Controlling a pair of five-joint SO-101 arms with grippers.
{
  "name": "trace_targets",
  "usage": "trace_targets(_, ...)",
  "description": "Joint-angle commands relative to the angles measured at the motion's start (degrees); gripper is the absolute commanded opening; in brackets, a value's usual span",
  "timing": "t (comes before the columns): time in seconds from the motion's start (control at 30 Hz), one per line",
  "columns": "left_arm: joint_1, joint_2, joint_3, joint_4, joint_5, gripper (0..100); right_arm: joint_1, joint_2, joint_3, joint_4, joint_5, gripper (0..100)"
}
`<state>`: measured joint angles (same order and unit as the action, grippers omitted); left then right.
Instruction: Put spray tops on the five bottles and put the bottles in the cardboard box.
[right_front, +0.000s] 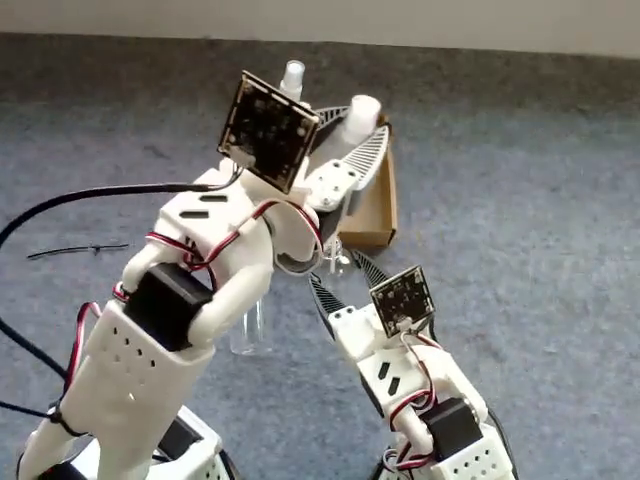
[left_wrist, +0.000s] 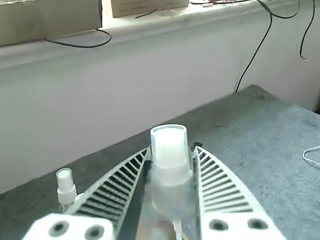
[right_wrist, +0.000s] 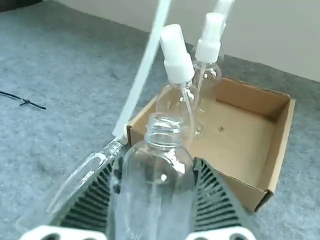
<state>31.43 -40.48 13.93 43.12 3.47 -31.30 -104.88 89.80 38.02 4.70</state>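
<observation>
Grey carpet (right_wrist: 60, 60): one cardboard box (right_wrist: 280, 130), three capped bottles (right_wrist: 177, 95), two uncapped bottles (right_wrist: 157, 170).

The fingers (left_wrist: 222, 185) of the left gripper (left_wrist: 171, 151) clamp a loose spray top, 1 other spray top (left_wrist: 65, 184) just beside them

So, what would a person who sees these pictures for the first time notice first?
Probably the left claw, raised at the cardboard box and shut on a loose white spray top. Next comes the right claw, which grips an open bottle with no top, just in front of the box. A topped bottle stands inside the box.
</observation>
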Motion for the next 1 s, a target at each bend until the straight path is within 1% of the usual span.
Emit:
trace_targets(0.0, 1.0, -0.7, 1.0, -4.0, 0.1, 7, -0.4, -0.7, -1.0, -0.2, -0.6, 0.4)
trace_targets(0.13, -1.4, -0.7, 1.5, -7.4, -3.4, 7, -0.5, -0.7, -2.0, -0.1, -0.7, 0.4)
trace_targets(0.2, -2.3, -0.7, 1.5, -8.7, -3.8, 7, -0.4, -0.7, -2.9, 0.3, -0.7, 0.4)
trace_targets(0.3, -3.6, 1.1, 1.3, -9.2, -3.8, 2, -0.7, -0.7, -5.1, 3.1, -0.7, 0.4)
trace_targets(0.37, -3.7, 3.4, 1.0, -9.2, -3.8, 0, -0.7, -0.7, -6.2, 3.9, -0.7, 0.4)
trace_targets(0.53, -3.4, 6.8, 1.0, -9.2, -3.6, 1, -0.7, -0.7, -6.5, 3.9, -0.7, 0.4)
trace_targets(0.87, -3.2, 6.9, 1.5, -8.9, -3.4, 1, -0.7, -0.7, -6.5, 3.6, -0.7, 0.4)
trace_targets(0.97, -2.1, 7.1, 1.2, -9.1, -3.4, 1, -0.7, -0.7, -6.5, 3.6, -0.7, 0.4)
